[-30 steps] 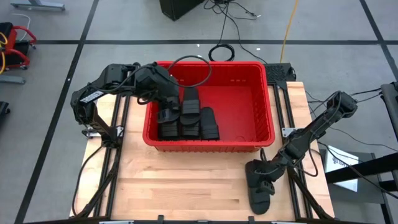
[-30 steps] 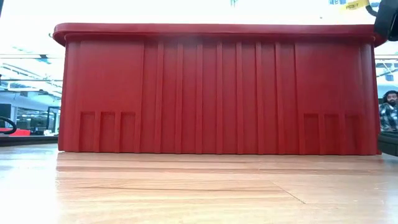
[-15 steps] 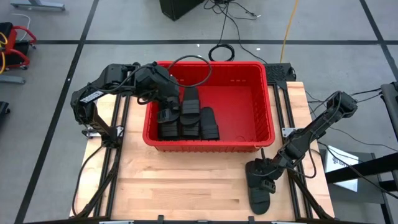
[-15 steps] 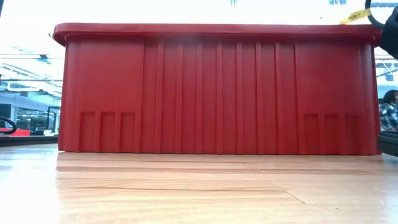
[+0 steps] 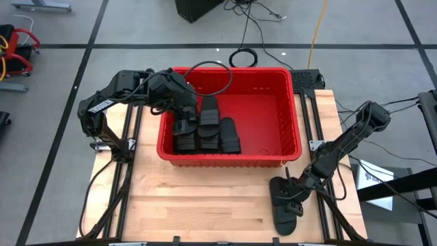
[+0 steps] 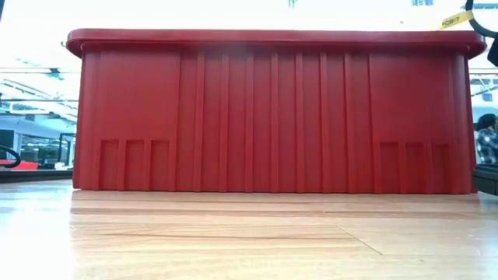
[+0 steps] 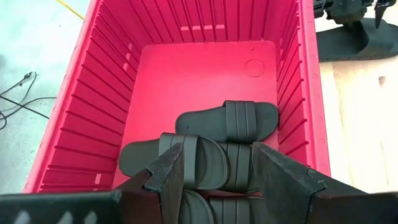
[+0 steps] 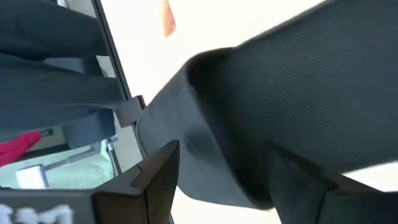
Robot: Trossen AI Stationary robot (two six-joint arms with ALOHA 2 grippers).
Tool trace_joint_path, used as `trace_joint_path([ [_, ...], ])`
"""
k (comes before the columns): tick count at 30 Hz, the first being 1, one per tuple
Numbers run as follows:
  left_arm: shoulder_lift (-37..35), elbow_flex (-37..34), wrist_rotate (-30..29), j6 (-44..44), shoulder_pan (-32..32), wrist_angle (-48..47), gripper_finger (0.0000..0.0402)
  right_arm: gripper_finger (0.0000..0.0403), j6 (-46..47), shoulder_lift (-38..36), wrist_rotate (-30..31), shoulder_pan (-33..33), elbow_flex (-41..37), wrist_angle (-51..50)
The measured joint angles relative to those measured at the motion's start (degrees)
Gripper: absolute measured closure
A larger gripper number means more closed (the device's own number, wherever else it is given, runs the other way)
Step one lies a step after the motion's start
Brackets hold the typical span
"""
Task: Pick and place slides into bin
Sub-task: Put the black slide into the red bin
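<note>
The red bin (image 5: 292, 109) stands at the table's far middle and fills the low view (image 6: 272, 117). Several black slides (image 5: 208, 130) lie side by side on its floor at the left, also in the left wrist view (image 7: 227, 121). My left gripper (image 5: 181, 115) hangs open over them above the bin's rim. Another black slide (image 5: 283, 212) lies on the table near the right front corner. My right gripper (image 5: 295, 193) is low over that slide's strap, open, with the slide's dark smooth strap (image 8: 280, 93) between its fingers. My right gripper comes at the table slide's strap from above, slanting from the table's right, and its open fingers (image 8: 155, 180) stand on either side of the strap's edge. Whether they touch it, I cannot tell. The slide lies on the table.
The bin's right half (image 5: 263, 113) holds nothing. Bare wooden table (image 5: 198, 198) lies in front of the bin. Dark frame rails run along both table sides (image 5: 123, 171). Cables lie on the floor behind the bin (image 5: 242, 55).
My right gripper has gone a little toward the table's near edge and lower over the table slide. My left arm and the slides in the bin have kept still.
</note>
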Motion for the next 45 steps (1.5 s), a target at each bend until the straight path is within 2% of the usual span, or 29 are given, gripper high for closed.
trace_joint_path([
  [4, 0.0, 0.0, 0.0, 0.2, 0.0, 0.0, 0.0218, 0.0196, -0.2, 1.6, -1.3, 0.0, 0.0, 3.2],
  [7, 0.0, 0.0, 0.0, 0.3, 0.0, 0.0, 0.0218, 0.0218, -0.1, 3.1, -2.7, 0.0, 0.0, 4.0],
  [10, 0.0, 0.0, 0.0, 0.5, 0.0, 0.0, 0.0218, 0.0258, 0.0, 4.2, -3.2, 0.1, 0.0, 5.8],
  [17, 0.0, 0.0, 0.0, 0.5, 0.0, 0.1, 0.0218, 0.0378, -0.7, 5.2, -2.9, -0.2, 0.0, 10.7],
  [20, 0.0, 0.0, 0.0, 0.5, 0.0, 0.1, 0.0218, 0.0393, -0.9, 5.0, -2.8, -0.7, 0.0, 14.5],
  [24, 0.0, 0.0, 0.0, 0.5, 0.0, 0.2, 0.0218, 0.0385, -1.3, 4.9, -3.3, -2.5, 0.0, 27.0],
  [28, 0.0, 0.0, 0.0, 0.5, 0.0, 0.3, 0.0217, 0.0397, -1.1, 5.0, -5.9, -5.5, 0.0, 42.0],
  [37, 0.0, 0.0, 0.0, 0.1, 0.0, 0.3, 0.0218, 0.0398, -2.4, 5.0, -5.5, -14.8, 0.0, 78.5],
  [42, 0.0, 0.0, 0.0, -0.3, 0.0, 0.3, 0.0218, 0.0396, -11.8, 4.8, 0.2, -20.9, 0.0, 96.5],
  [45, 0.0, 0.0, 0.0, -0.5, 0.0, 0.2, 0.0218, 0.0397, -21.5, 3.5, 4.6, -24.6, 1.1, 99.0],
])
